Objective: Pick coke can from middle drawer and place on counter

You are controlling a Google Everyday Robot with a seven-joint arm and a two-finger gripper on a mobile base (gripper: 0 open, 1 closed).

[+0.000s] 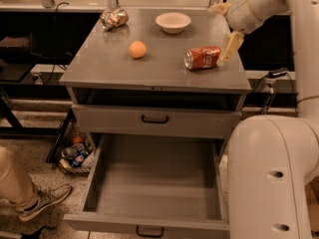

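The coke can [202, 58] lies on its side on the right part of the counter [99, 63], silver end facing left. My gripper [223, 28] is just right of the can and slightly above it, open and empty. One finger [229, 46] hangs down beside the can's right end and the other sits higher up, near the counter's back edge. The middle drawer [154, 188] is pulled out below the cabinet front, and its deep tray holds nothing.
An orange [137, 49], a white bowl [173, 22] and a shiny mottled can [114, 18] also sit on the counter. A shut drawer [154, 119] sits above the open one. A person's leg and shoe [40, 202] and a basket of items [74, 153] are at left. My white body [271, 178] stands at right.
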